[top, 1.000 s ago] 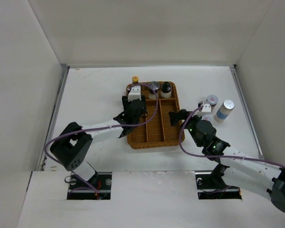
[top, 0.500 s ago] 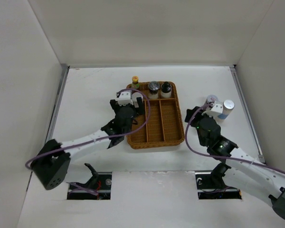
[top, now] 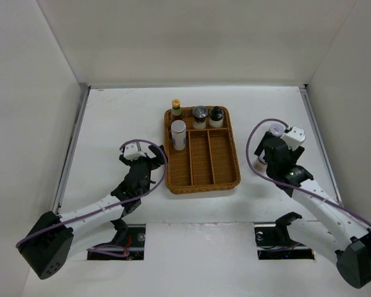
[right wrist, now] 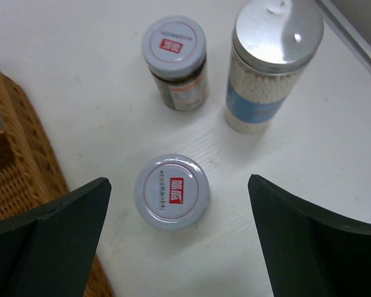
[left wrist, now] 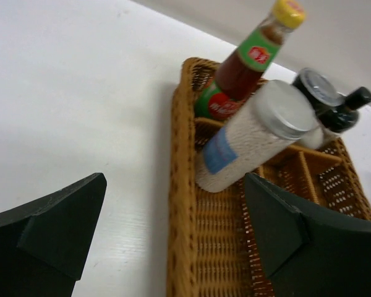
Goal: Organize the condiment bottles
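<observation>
**A:** Which way do the bottles stand?

**B:** All 7 are upright, long axis vertical, caps up. 4 are in the wicker tray [top: 204, 168]. The red sauce bottle [top: 175, 108], the silver-lidded jar [top: 200, 113] and the black-capped bottle [top: 216, 116] form a row along its far end. The tall blue-labelled jar [top: 179, 135] stands in the left compartment, just on the near side of the red sauce bottle.

**A:** And the other 3?

**B:** They are on the table to the right of the tray: the near white-lidded jar [right wrist: 171, 190], the far white-lidded jar [right wrist: 174, 46] and the second tall jar [right wrist: 275, 55]. They stand close together but apart.

**A:** What about the left gripper?

**B:** The left gripper [left wrist: 174, 185] has its jaws spread wide and holds nothing. It sits to the left of the tray, facing it.

**A:** And the right?

**B:** The right gripper [right wrist: 178, 182] also has its jaws wide apart and is empty. It hangs over the 3 table jars, with the near white-lidded jar below the gap, and it touches none of them.
</observation>
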Action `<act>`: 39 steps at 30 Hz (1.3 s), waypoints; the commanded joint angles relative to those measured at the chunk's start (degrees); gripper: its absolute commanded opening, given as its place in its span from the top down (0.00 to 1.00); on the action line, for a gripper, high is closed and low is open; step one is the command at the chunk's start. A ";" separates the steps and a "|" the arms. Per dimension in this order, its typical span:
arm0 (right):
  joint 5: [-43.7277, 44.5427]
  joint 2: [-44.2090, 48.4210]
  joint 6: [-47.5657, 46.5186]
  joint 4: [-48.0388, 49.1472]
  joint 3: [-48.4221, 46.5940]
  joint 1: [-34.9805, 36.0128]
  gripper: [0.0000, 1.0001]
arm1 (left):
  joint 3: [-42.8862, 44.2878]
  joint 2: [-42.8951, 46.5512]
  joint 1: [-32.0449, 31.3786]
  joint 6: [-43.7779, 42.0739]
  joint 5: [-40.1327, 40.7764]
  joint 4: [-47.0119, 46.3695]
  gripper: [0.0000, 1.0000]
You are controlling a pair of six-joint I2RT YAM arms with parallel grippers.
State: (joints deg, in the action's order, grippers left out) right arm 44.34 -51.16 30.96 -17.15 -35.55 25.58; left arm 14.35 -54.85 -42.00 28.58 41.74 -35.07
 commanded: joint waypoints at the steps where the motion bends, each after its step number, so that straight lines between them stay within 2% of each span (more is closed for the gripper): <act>1: -3.90 -1.66 2.17 -2.80 -1.63 -2.68 0.00 | -1.60 2.47 1.61 4.82 -1.04 -6.15 0.06; 4: -9.00 -5.43 2.26 -1.58 -2.07 -4.09 0.00 | -2.31 2.64 2.32 5.43 -1.48 -6.15 0.06; 14: -13.66 -17.04 0.94 9.14 -2.24 -8.22 0.00 | -1.96 -2.72 2.49 6.58 -3.33 -7.91 0.06; 15: -13.92 -17.74 0.86 9.58 -2.24 -8.49 0.03 | -1.96 -2.98 2.58 6.58 -3.33 -8.00 0.06; 18: -13.67 -18.11 0.68 10.11 -2.59 -8.67 0.29 | -1.96 -2.72 2.84 6.58 -3.50 -7.91 0.06; 20: -10.43 -14.87 0.25 10.20 -2.59 -8.14 0.40 | -2.13 -2.46 2.93 6.58 -3.59 -8.00 0.06; 24: -2.34 -8.44 -5.11 7.75 -7.24 -2.53 0.47 | -1.78 -3.60 3.55 6.75 -3.85 -7.91 0.06; 28: -0.74 -8.08 -7.23 8.88 -12.34 5.37 0.47 | -1.69 -3.42 3.90 6.84 -4.47 -8.08 0.06; 33: -7.06 -20.01 -8.81 16.86 -20.07 15.23 0.47 | -2.66 -1.15 5.48 7.02 -4.38 -7.47 0.06; 39: -15.68 -34.34 -8.98 23.03 -30.09 19.19 0.47 | -4.33 1.06 8.55 8.24 -5.34 -7.21 0.06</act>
State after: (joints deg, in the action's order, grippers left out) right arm 32.36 -82.70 23.22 -2.92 -59.92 44.03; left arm 10.96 -55.02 -34.79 35.44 37.52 -40.23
